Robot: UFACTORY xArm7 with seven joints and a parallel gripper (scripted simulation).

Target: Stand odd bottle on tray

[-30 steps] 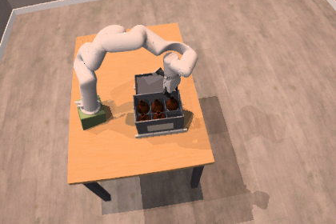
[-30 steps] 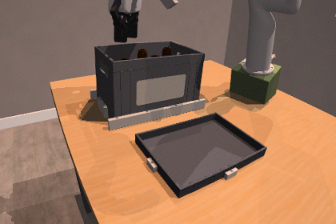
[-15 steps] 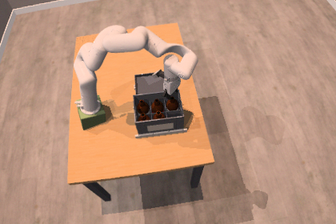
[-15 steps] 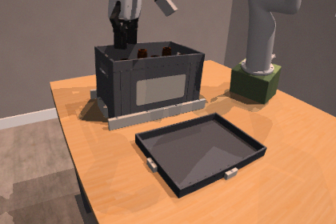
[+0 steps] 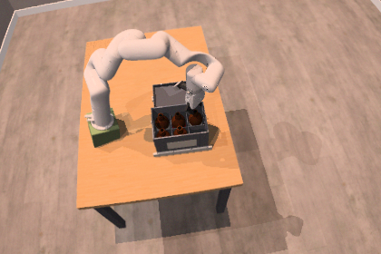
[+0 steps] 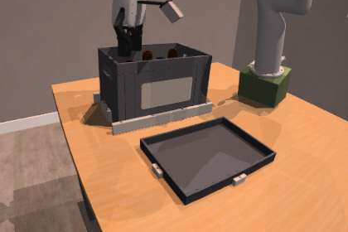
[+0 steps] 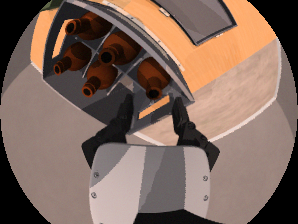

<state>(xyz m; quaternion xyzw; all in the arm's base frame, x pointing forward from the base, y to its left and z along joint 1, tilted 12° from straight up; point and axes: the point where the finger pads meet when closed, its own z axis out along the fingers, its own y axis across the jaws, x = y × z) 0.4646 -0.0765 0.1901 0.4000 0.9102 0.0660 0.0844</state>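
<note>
The dark crate [image 5: 160, 145] [image 6: 166, 67] [image 7: 48, 62] stands upright with five brown bottles in its cells. One bottle [image 5: 195, 118] [image 7: 151, 72] is in the corner cell nearest the gripper. The others include a bottle [image 5: 178, 121] [image 7: 120, 47] beside it. One cell is empty. My gripper [image 5: 193, 108] [image 6: 130, 48] [image 7: 153, 102] is open, its fingertips just inside the crate's top. In the wrist view they are on either side of the corner bottle's mouth; contact cannot be told. The dark tray [image 5: 169, 98] [image 6: 199, 157] [image 7: 200, 17] lies flat and holds no bottle. Neck thicknesses cannot be told apart.
Crate walls and dividers stand close around the fingers. A pale rail [image 5: 181, 151] [image 6: 166, 117] runs along the crate's foot. Small pale blocks [image 6: 157, 171] [image 6: 239, 179] sit against the tray. The arm's green base [image 5: 105, 135] [image 6: 265, 84] stands on the wooden table [image 5: 136, 171] [image 6: 306, 169].
</note>
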